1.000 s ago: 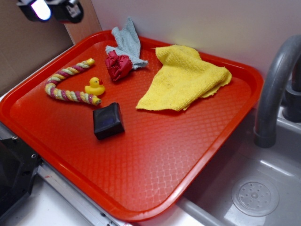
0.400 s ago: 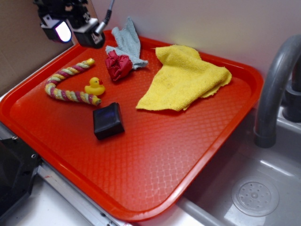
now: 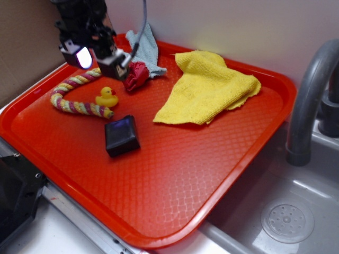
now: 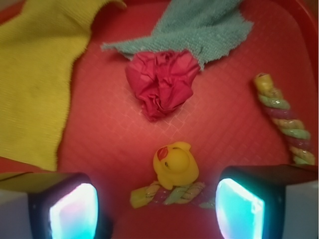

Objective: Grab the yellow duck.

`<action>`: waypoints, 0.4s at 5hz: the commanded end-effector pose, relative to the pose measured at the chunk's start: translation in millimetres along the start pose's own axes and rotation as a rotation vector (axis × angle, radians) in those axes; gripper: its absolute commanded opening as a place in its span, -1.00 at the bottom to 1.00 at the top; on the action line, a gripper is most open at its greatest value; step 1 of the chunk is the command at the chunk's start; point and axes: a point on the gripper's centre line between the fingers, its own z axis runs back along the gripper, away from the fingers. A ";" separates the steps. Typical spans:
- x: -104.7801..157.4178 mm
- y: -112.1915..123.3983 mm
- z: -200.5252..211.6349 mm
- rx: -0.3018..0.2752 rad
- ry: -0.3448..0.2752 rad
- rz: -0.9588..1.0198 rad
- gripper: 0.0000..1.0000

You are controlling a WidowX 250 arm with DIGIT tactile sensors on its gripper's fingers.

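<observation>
Lowered over the tray since earlier: gripper (image 4: pixel 157 204), fingers spread apart, hovering above the duck (image 4: pixel 174 164). Duck resting on the red tray (image 3: pixel 175 174), touching the striped rope (image 3: pixel 79 106), near the crumpled red cloth (image 4: pixel 162 82).

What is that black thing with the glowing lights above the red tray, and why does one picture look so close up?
That is a robot arm's hand. One picture looks from the side; the close one comes from a camera on the hand, looking down between its two glowing fingers. The hand is open and holds nothing. On the red tray lie a little yellow duck, a striped rope, a black block, a crumpled red ball, a yellow cloth and a blue-grey cloth. The duck sits just below the hand.
</observation>
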 end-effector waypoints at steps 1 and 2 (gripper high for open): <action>1.7 7.0 -27.0 0.065 0.030 -0.008 1.00; 3.2 13.9 -36.7 0.091 0.046 0.011 1.00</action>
